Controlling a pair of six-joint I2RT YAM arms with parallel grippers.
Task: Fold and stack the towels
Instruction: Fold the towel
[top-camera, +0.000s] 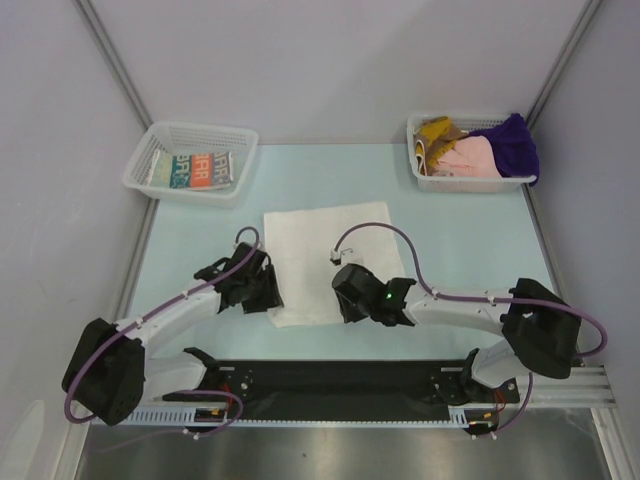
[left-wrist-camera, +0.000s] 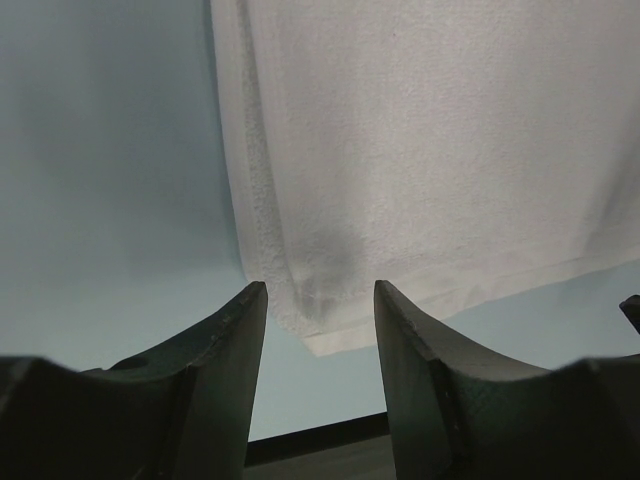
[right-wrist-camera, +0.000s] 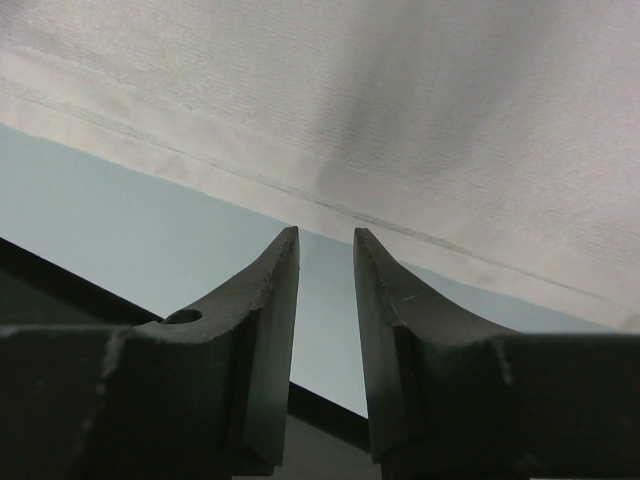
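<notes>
White towel (top-camera: 325, 255) lies flat on the bench (top-camera: 190, 250), mid scene, spread out, long side running near-far. Its near edge sits close to the black base strip (top-camera: 330, 380).

Left end effector (top-camera: 268, 298) is at the towel's near-left corner, low over the bench. In the left wrist view its fingers (left-wrist-camera: 235, 340) are apart with a clear gap, and the towel corner (left-wrist-camera: 320, 320) shows just past the tips. Nothing is clamped, and I can't tell if the tips touch the cloth.

Right end effector (top-camera: 345, 300) is at the towel's near edge, toward the near-right corner. In the right wrist view its fingers (right-wrist-camera: 280, 290) are apart with only a narrow gap. Bare bench shows between them, and the towel hem (right-wrist-camera: 330, 205) is just beyond the tips. Not gripping anything.

Left basket (top-camera: 150, 165) is at the far left of the bench and holds a folded print towel (top-camera: 200, 170), orange, teal and white, lying flat inside.

Right basket (top-camera: 470, 185) is at the far right and holds a loose pile. Mustard towel (top-camera: 437, 130) is at the far-left of it, pink towel (top-camera: 470, 155) in the middle, and purple towel (top-camera: 512, 145) on the right, hanging over the rim.

Both baskets are well apart from the white towel.
</notes>
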